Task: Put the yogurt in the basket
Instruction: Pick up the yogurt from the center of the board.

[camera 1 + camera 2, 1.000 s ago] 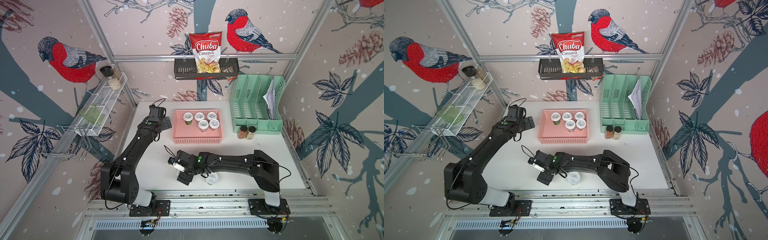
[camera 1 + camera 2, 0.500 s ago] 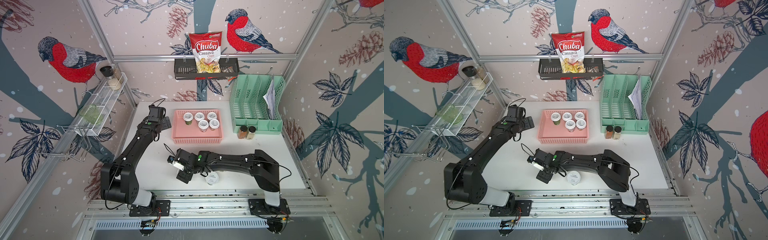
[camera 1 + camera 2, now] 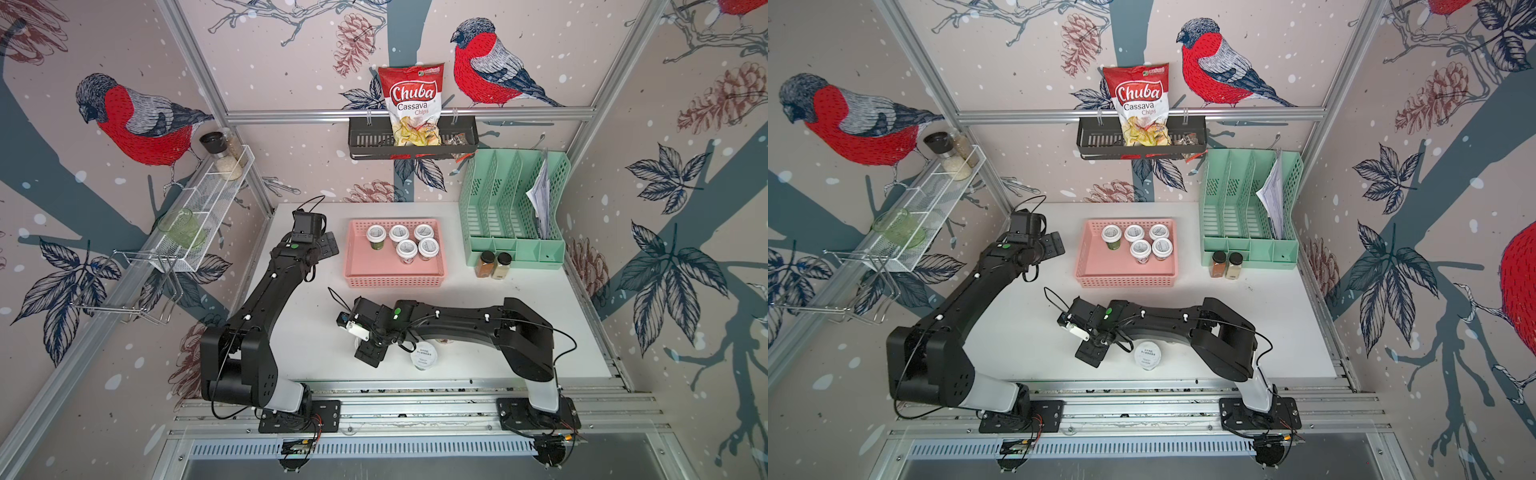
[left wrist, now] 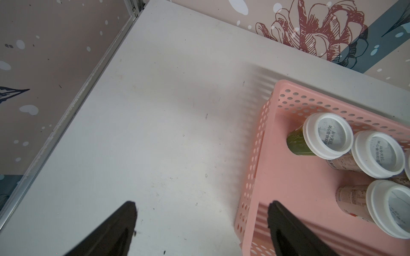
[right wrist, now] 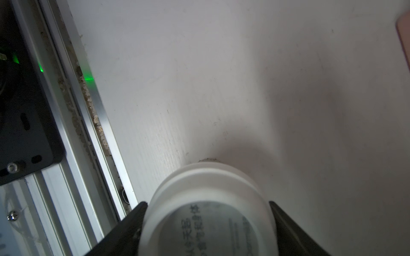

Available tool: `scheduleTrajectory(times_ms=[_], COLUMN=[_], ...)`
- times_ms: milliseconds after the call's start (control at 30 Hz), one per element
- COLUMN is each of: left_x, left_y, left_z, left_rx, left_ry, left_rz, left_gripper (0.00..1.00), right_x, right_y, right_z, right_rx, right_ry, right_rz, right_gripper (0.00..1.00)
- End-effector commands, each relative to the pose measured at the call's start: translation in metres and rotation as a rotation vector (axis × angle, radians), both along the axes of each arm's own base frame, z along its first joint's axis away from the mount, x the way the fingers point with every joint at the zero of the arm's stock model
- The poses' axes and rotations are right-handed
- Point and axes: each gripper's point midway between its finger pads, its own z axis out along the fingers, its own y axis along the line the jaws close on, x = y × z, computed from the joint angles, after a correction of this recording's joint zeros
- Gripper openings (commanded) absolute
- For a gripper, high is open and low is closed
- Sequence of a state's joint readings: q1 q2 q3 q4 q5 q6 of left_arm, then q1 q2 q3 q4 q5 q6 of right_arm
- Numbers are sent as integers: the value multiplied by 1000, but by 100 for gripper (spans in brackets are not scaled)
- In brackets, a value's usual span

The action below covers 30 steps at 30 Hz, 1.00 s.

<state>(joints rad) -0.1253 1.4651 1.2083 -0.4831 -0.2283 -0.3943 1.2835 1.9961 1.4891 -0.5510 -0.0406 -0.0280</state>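
Seven cups by my count. Up front, one cup [image 5: 208, 223] sits right between the right gripper [image 5: 208, 202] and its wide-set fingers [image 5: 124, 230]; can't tell if they're squeezing it. One loose cup [image 3: 424, 356] stands just beside. Further back, five cups [image 3: 406, 248] are in the one basket [image 3: 395, 283]. The left gripper [image 4: 203, 202] hovers at its side, fingers spread, holding nothing. There are two jars [image 3: 493, 264] off to the side.

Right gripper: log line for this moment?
right gripper astride cup, grip unclear | left gripper open by basket | five cups in basket | another cup on table
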Motion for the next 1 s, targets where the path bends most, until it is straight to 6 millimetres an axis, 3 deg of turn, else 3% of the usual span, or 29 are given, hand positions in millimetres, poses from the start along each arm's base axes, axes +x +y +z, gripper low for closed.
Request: scheduleTrajectory(times_ms=[0,667,833,967], left_x=[2,2,2,1], left_y=[0,3,5,13], left_z=[5,6,7,10], left_rx=[-10,-6,-10,-15], left_ry=[-17,-20,-24,-35], left_rz=[0,13,16,39], left_gripper=[95,95,95,95], right_x=[0,8,24,56], right_y=[3,3,1,-2], right_z=[4,19,32,57], right_rx=[14,26,31,60], right_ry=[4,-21,-44,-81], right_rz=[15,-9,-35,-94], right_gripper=[82,72,72,72])
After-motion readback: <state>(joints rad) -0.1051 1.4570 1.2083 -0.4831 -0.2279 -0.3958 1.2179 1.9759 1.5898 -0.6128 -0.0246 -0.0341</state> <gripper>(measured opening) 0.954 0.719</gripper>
